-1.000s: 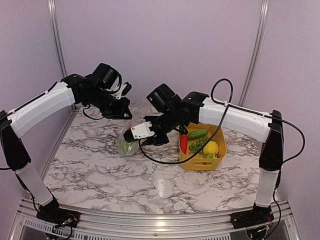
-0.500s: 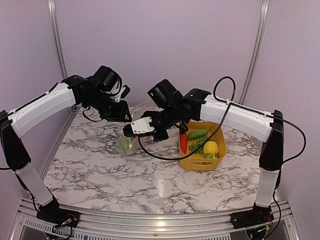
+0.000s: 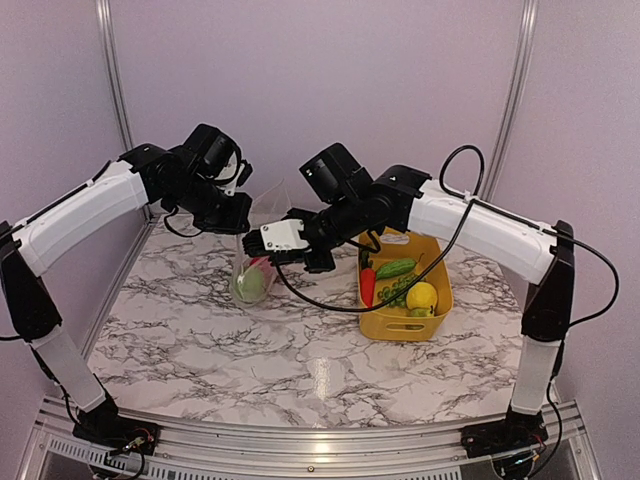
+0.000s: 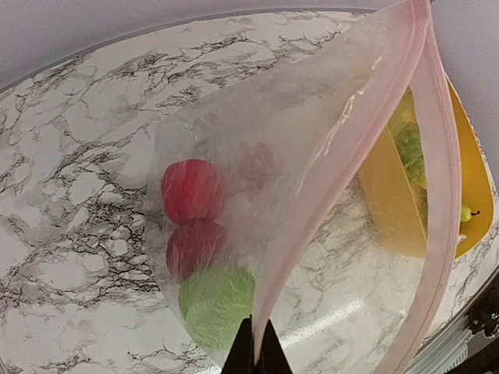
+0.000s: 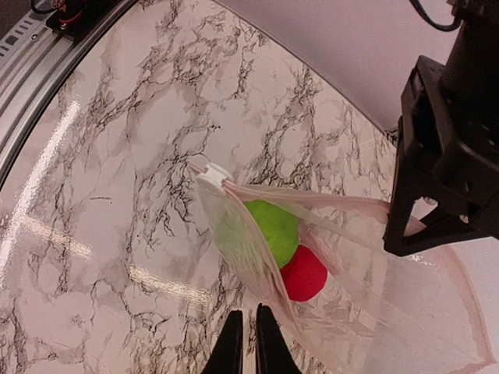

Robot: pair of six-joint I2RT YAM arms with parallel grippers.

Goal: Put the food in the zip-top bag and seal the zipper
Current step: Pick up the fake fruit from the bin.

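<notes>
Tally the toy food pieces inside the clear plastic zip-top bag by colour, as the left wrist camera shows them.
Red round toy pieces: 2
Green round toy piece: 1
Total in the clear plastic zip-top bag: 3

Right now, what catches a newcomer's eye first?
A clear crinkly plastic zip-top bag is held up over the marble table, pinched by the left pincer, with red toy fruit and green toy fruit inside. To its right sits a yellow plastic basket holding more toy food.
</notes>
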